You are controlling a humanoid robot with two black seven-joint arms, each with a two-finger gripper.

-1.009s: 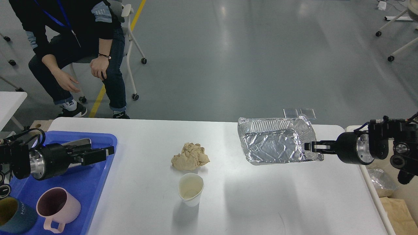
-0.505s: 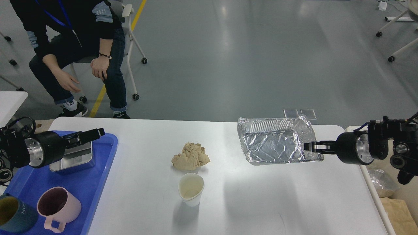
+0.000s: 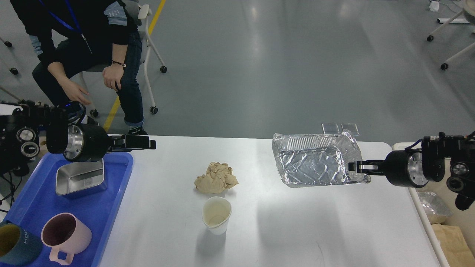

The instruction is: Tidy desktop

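Note:
The white desktop (image 3: 297,230) bears a crumpled brown paper ball (image 3: 217,178) and, just in front of it, an upright white paper cup (image 3: 217,215). My right gripper (image 3: 357,167) is shut on the right rim of a crinkled foil tray (image 3: 315,163) and holds it tilted above the desktop's far right part. My left gripper (image 3: 148,142) hangs empty above the desktop's far left corner, beside the blue tray (image 3: 26,207). It is seen side-on, so its fingers cannot be told apart.
The blue tray holds a steel tin (image 3: 79,180), a pink mug (image 3: 65,235) and a dark teal mug (image 3: 15,246). A cream bin (image 3: 421,211) stands off the right edge. A person (image 3: 89,44) sits behind the far left corner.
My left gripper rose and moved right. My right gripper, with the foil tray, stayed in place.

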